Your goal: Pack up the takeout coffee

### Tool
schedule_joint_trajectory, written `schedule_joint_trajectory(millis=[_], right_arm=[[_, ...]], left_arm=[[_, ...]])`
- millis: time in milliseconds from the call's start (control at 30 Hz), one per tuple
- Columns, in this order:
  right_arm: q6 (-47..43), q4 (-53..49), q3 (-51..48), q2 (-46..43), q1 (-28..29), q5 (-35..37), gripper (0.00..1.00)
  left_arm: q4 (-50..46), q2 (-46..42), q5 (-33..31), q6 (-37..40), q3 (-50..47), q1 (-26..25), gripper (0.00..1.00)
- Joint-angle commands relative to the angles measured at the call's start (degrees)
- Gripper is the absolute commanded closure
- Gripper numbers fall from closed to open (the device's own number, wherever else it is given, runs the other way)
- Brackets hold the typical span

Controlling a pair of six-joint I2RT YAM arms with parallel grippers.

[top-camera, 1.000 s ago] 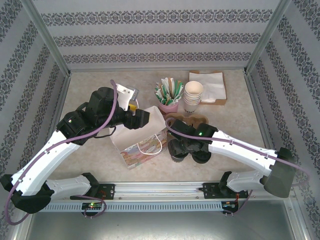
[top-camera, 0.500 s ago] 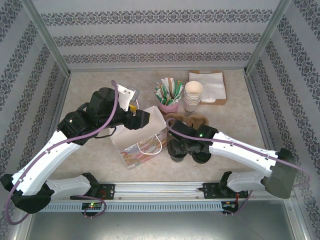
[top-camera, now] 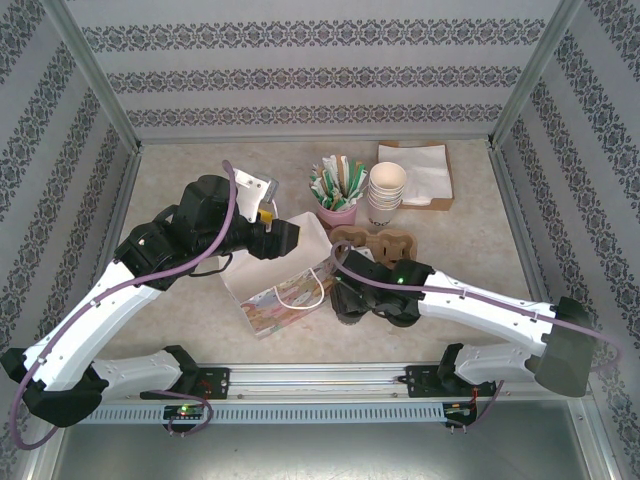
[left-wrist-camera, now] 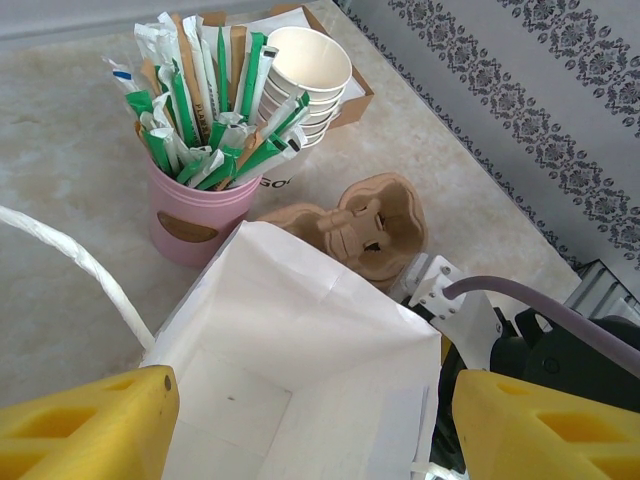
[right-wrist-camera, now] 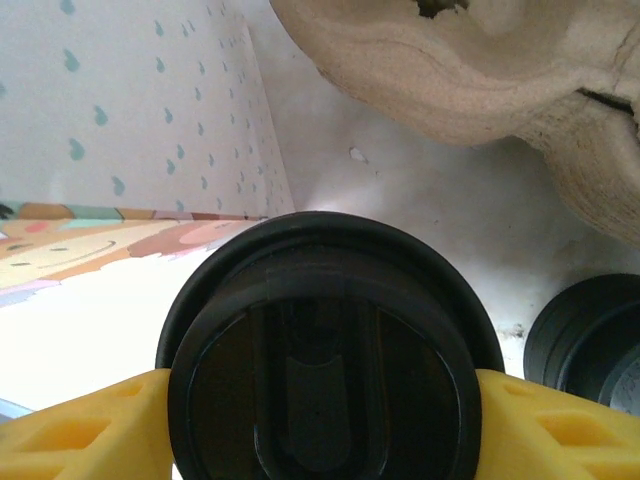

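The takeout coffee point(right-wrist-camera: 330, 370) shows its round black lid close up in the right wrist view. My right gripper point(right-wrist-camera: 325, 430) is shut on it, one yellow finger on each side below the lid rim. In the top view that gripper point(top-camera: 352, 296) sits just right of the white patterned paper bag point(top-camera: 285, 275), and it hides the cream cup. My left gripper point(top-camera: 273, 237) is at the bag's back rim. In the left wrist view its fingers point(left-wrist-camera: 90, 430) stand wide apart over the bag's open mouth point(left-wrist-camera: 300, 340), so the left gripper point(left-wrist-camera: 315, 430) is open.
A pink cup of straws and sachets point(top-camera: 337, 195) stands behind the bag. A stack of lidless cups point(top-camera: 387, 190) and napkins point(top-camera: 415, 160) are further back. A cardboard drink carrier point(top-camera: 385, 240) lies behind my right gripper, and loose black lids point(right-wrist-camera: 590, 340) are to its right.
My right gripper has shifted left with the coffee, closer to the bag's side. The left arm and the bag have stayed put.
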Motion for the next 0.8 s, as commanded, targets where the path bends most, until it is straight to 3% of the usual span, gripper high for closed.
schedule_joint_trajectory(millis=[0, 433, 767], right_arm=[[3.5, -5.8, -6.8, 5.7, 1.4, -4.0, 0.33], [5.5, -16.8, -5.7, 8.8, 2.2, 2.6, 0.35], [5.8, -17.3, -6.0, 12.8, 4.1, 2.9, 0.35]], left_arm=[[0.8, -0.1, -0.6, 0.1, 0.0, -0.8, 0.27], [0.3, -0.3, -0.5, -0.3, 0.3, -0.8, 0.27], [0.2, -0.1, -0.6, -0.4, 0.3, -0.8, 0.28]])
